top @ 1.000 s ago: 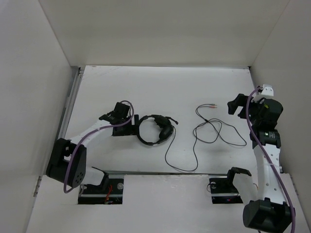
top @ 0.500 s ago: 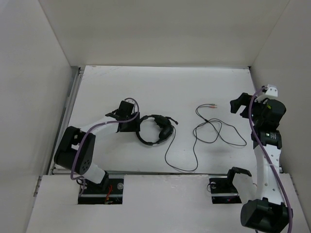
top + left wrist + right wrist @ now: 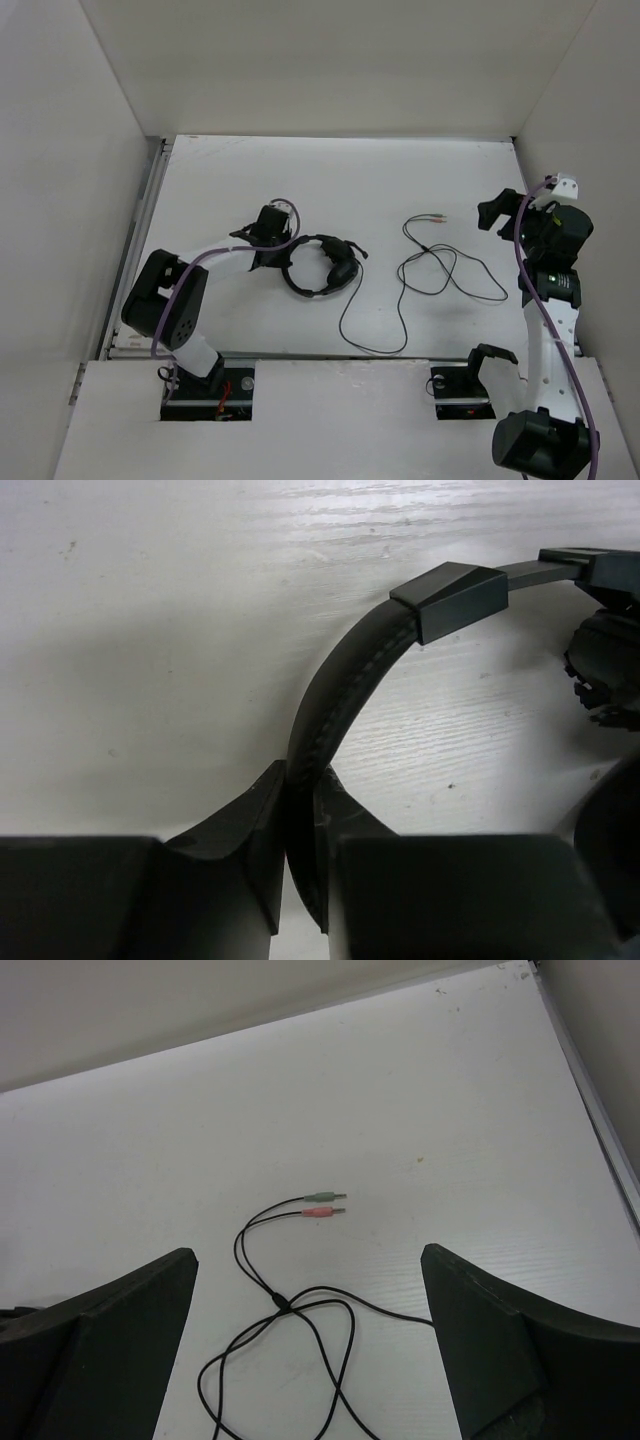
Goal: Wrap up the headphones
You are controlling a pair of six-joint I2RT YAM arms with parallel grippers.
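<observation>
Since a second ago, the left arm [image 3: 215, 262] has swung rightward until its jaws meet the headphones [image 3: 322, 268], and its elbow has pulled in towards the base. The right arm [image 3: 545, 300] has edged up and back a little. Neither the headphones nor the cord [image 3: 432, 270] has shifted.

The headphones are black and lie flat on the tabletop [image 3: 350, 180]. Their headband [image 3: 335, 695] runs between the left jaws, and the earcups [image 3: 340, 270] lie beyond them to the right. The thin cord trails in loose loops to a spot ahead of and below the right jaws. Its two plugs [image 3: 322, 1205], one greenish and one pink, lie side by side straight ahead of them.

The left jaws are pinched on the headband, one finger against each side. The right jaws are spread wide and hold nothing.
</observation>
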